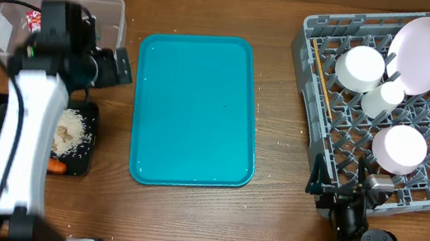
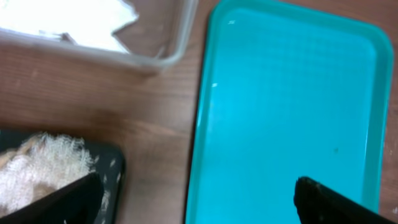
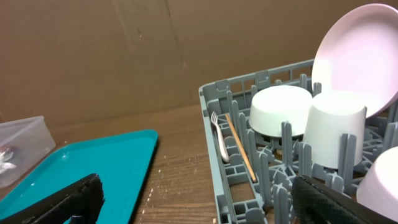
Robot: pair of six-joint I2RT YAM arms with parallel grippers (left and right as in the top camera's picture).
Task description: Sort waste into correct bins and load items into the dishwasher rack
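My left gripper (image 1: 119,68) (image 2: 199,205) is open and empty, between the clear tub (image 1: 115,9) (image 2: 168,57) and the teal tray. The tub holds white napkins (image 2: 74,25) and a red wrapper (image 1: 34,20). The black tray (image 1: 85,160) (image 2: 115,168) holds rice (image 1: 72,131) (image 2: 37,168) and a carrot (image 1: 56,167). My right gripper (image 1: 339,187) (image 3: 199,205) is open and empty at the grey rack's (image 1: 307,116) (image 3: 214,99) front left corner. In the rack are a pink plate (image 1: 421,52) (image 3: 360,56), a white bowl (image 1: 361,67) (image 3: 280,109), a cup (image 1: 382,99) (image 3: 336,124), a pink bowl (image 1: 399,149), a wooden stick (image 1: 321,85) (image 3: 239,146) and a fork (image 3: 219,140).
The teal serving tray (image 1: 195,110) (image 2: 292,93) (image 3: 93,162) lies bare in the middle of the wooden table. A few rice grains are scattered on the wood around it. My left arm's white link crosses over the black tray.
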